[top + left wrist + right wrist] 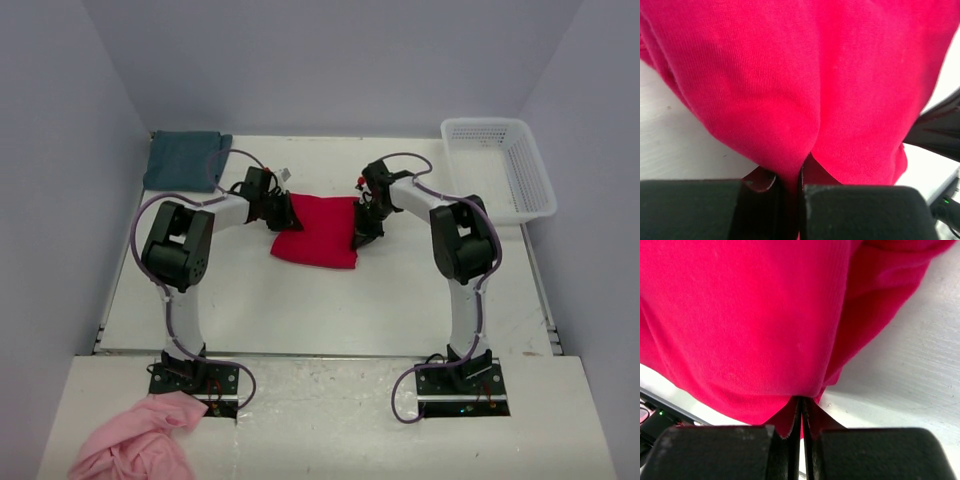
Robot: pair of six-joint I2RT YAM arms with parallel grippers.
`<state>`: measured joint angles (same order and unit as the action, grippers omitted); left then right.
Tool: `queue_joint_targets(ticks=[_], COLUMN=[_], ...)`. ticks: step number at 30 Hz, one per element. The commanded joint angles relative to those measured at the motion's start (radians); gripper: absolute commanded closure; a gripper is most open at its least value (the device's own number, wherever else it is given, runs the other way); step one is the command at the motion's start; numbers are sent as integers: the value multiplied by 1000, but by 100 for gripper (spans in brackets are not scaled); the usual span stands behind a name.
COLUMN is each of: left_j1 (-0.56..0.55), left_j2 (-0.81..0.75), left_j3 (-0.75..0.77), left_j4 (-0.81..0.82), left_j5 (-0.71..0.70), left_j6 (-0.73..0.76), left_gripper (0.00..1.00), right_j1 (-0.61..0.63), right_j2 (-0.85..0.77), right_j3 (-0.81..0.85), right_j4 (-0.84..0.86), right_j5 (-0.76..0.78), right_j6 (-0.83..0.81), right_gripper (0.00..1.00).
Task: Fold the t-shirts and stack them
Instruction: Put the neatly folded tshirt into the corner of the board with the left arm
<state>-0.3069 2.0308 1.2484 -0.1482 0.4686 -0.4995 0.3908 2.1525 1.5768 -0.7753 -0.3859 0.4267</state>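
The red t-shirt point(318, 232) lies folded to a small rectangle at mid-table. My left gripper point(285, 212) is shut on its left edge; in the left wrist view the red cloth point(790, 90) is pinched between the fingers point(760, 180). My right gripper point(362, 232) is shut at its right edge; in the right wrist view the shut fingers touch the red cloth point(765, 325). The teal t-shirt point(185, 160) lies folded at the far left corner of the table, apart from both grippers.
A white plastic basket point(497, 165) stands at the far right. A pink cloth point(140, 440) lies bunched in front of the left arm's base, off the table. Grey walls close in the table on three sides.
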Motion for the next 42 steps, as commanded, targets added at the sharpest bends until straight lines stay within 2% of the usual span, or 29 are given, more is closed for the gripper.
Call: queue_joint_targets(ticks=[1, 7, 10, 14, 17, 23, 24, 26, 32, 42], left_j1=[-8, -9, -8, -8, -6, 2, 24, 32, 72, 143], left_j2=[-9, -63, -80, -74, -40, 29, 52, 57, 143, 201], left_j3=[26, 152, 206, 299, 399, 617, 711, 729, 940, 1080], left_j4=[-182, -290, -314, -330, -375, -462, -484, -485, -565, -544], left_j5=[-198, -382, -459, -528, -590, -712, -754, -754, -820, -815], left_j6=[81, 160, 193, 248, 277, 343, 372, 380, 456, 592], left_gripper=[100, 100, 100, 100, 100, 100, 100, 100, 100, 100], right_j1=[10, 39, 80, 193, 255, 309, 325, 327, 330, 330], right_j2=[-84, -199, -328, -531, -598, -654, -674, -678, -686, -635], right_j3=[-32, -57, -113, -185, -222, -325, -362, -373, -423, -471], right_j4=[40, 74, 126, 169, 159, 165, 166, 169, 180, 205], right_j5=[10, 99, 192, 222, 202, 168, 179, 185, 191, 151], right_j6=[3, 6, 33, 32, 32, 44, 47, 50, 44, 55], right_gripper=[100, 100, 100, 100, 100, 100, 100, 100, 100, 100])
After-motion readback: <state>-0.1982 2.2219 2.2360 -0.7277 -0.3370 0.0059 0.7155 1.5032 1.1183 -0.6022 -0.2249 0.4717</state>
